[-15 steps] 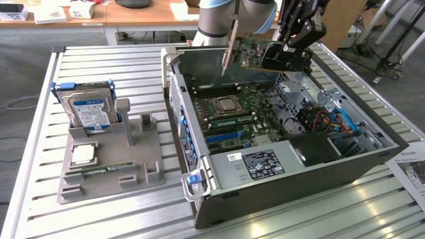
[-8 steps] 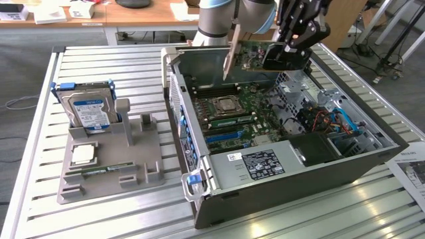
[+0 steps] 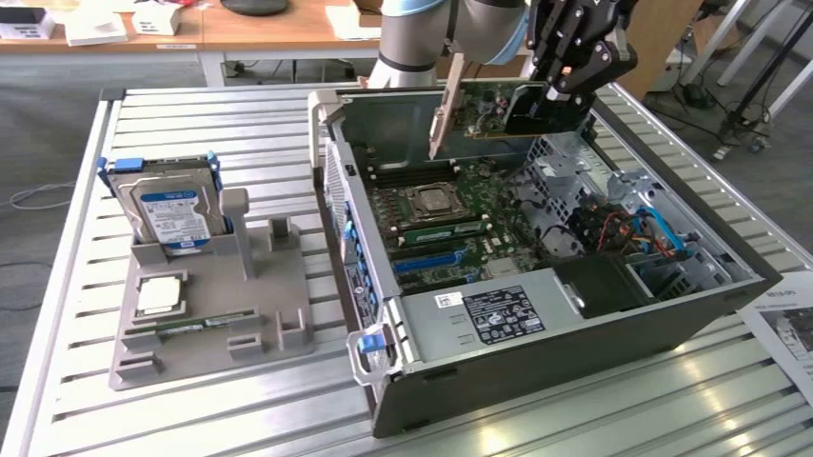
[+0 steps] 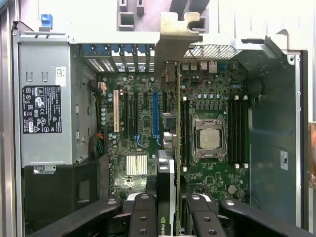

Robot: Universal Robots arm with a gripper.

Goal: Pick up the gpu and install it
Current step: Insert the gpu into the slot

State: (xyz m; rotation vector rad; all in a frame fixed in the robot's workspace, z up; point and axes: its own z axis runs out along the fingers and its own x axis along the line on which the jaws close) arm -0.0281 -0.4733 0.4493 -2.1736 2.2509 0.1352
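We see our gripper [image 3: 563, 88], top centre-right of the exterior view, its jaws partly apart and clamped on the gpu [image 3: 519, 119], held on edge above the open computer case [image 3: 572, 333].

The gripper [image 4: 168, 210] clasped the gpu [image 4: 165, 173] edge-on over the motherboard [image 4: 210, 170]. Across that board, the card ran between the processor [image 4: 208, 139] and the blue slot [image 4: 155, 118]; the power supply [image 4: 47, 98] sat beside the board's slot end.

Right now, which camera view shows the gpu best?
The exterior view: the gpu shows its broad side and metal bracket, held by the gripper above the open case. The wrist view sees it edge-on.
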